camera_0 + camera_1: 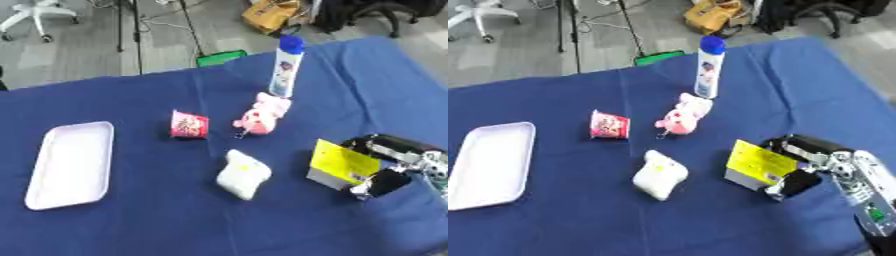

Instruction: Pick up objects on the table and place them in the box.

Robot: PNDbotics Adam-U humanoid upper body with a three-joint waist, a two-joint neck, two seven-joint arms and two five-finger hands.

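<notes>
Fingers [802, 181] of the right hand [820, 165] seem curled around the yellow box [759, 165], which sits on the blue worktop [131, 210] at its right side, though the view is not clear. Nothing lies in the white tray [70, 165] yet. The red cup [189, 124], pink plush toy [262, 116], white pouch [242, 174] and bottle [286, 67] all wait in the middle, untouched. The left hand is not visible.

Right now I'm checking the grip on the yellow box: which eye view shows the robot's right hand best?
The right eye view: the right hand and its silver forearm show more fully, fingers curled round the yellow box. The left eye view shows the same grasp, but the picture's right edge cuts off the forearm.
</notes>
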